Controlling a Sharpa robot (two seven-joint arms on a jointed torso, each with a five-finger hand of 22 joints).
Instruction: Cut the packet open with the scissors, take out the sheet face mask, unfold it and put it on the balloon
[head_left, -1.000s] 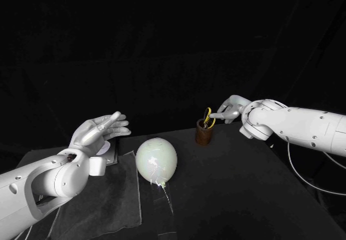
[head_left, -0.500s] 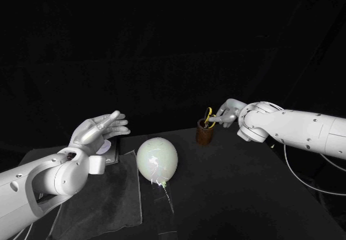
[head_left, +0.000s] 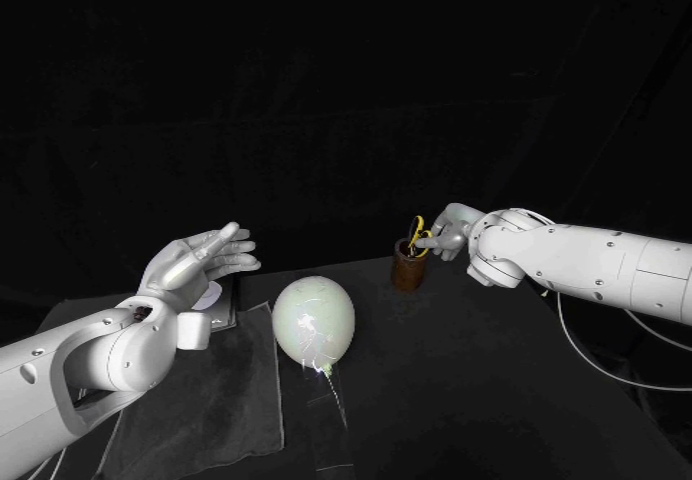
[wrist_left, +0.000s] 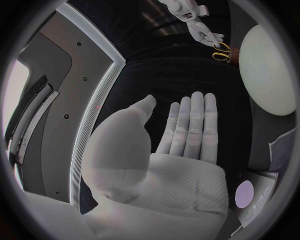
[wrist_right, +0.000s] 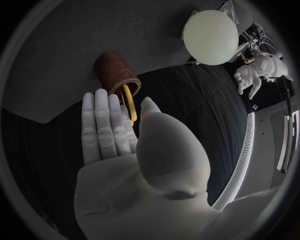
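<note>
A pale green balloon (head_left: 313, 320) lies on the black table, also seen as the balloon (wrist_right: 211, 31) and the balloon (wrist_left: 269, 65). The packet (head_left: 218, 301) lies flat behind it on the left; its purple spot (wrist_left: 245, 191) shows in the left wrist view. Yellow-handled scissors (head_left: 418, 236) stand in a brown cup (head_left: 410, 268). My right hand (head_left: 449, 227) is at the scissors' handles; the yellow handle (wrist_right: 129, 104) lies between its straight fingers (wrist_right: 103, 125) and thumb, not gripped. My left hand (head_left: 196, 258) hovers above the packet, flat and holding nothing.
A dark cloth (head_left: 202, 400) covers the table's left part under my left arm. The balloon's thin string (head_left: 330, 395) trails toward the front edge. The cup stands near the table's far edge, to the right of the balloon.
My right arm has lowered a little and its hand has come closer around the scissors' handles. My left hand has stayed where it was.
</note>
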